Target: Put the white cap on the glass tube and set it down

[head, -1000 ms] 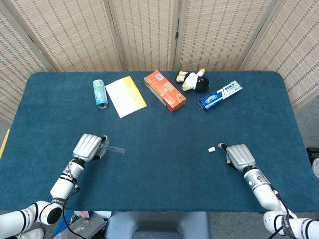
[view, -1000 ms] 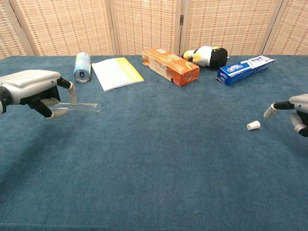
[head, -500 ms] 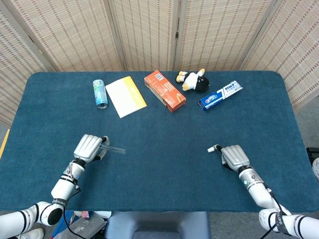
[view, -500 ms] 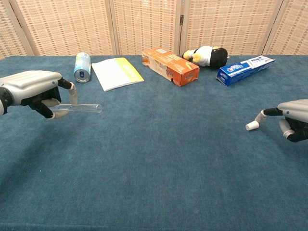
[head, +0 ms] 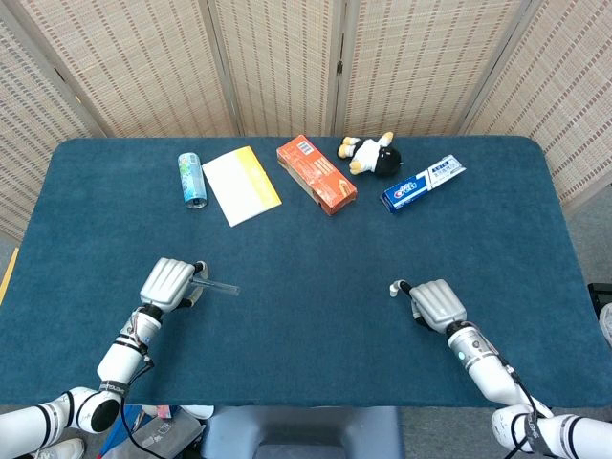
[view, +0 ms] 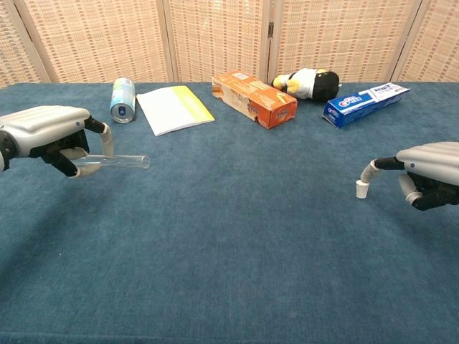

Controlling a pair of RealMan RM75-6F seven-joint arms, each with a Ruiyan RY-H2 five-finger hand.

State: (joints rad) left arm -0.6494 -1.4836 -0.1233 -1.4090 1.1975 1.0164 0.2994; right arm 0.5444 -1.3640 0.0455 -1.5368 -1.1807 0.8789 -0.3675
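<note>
My left hand holds a clear glass tube level above the table's left side, open end pointing right. The small white cap stands upright at the tip of one stretched finger of my right hand, which touches its top. The other fingers of that hand are curled under the palm. No second finger shows on the cap, and I cannot tell if it is held or only pushed. A wide stretch of blue cloth separates tube and cap.
Along the far side of the blue table lie a can, a white and yellow booklet, an orange box, a plush penguin and a toothpaste box.
My right hand moved left toward the centre; its stretched finger reached the cap, which shifted left with it and turned upright. The left hand and tube stayed still.
</note>
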